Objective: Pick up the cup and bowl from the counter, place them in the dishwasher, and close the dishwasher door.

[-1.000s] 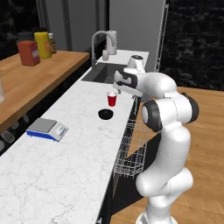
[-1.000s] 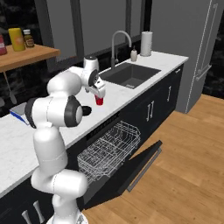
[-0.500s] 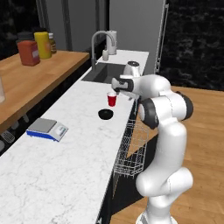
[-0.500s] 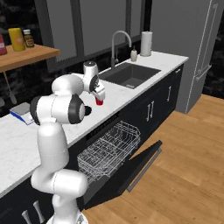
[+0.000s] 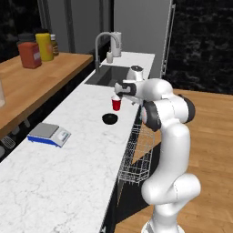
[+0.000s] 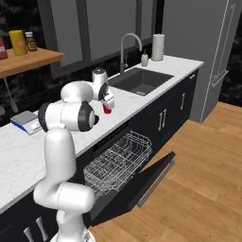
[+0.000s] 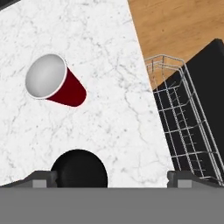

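- On the counter (image 5: 82,136): cup (image 5: 116,103), red, upright; bowl (image 5: 109,119), black, just beside it nearer the base.
- Gripper (image 5: 116,93): above the counter by the bowl, not touching; fingers spread wide with nothing between them (tips straddle the bowl (image 7: 79,169) in the hand view, with the cup (image 7: 52,82) farther off).
- Step, as judged: approach for the first pick; next calls for centring over one item, descending, closing.
- Dishwasher (image 6: 120,163): door (image 6: 156,177) down, rack out.

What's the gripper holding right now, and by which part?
Nothing. The gripper is open above the marble counter; the red tapered cup and black bowl sit free.
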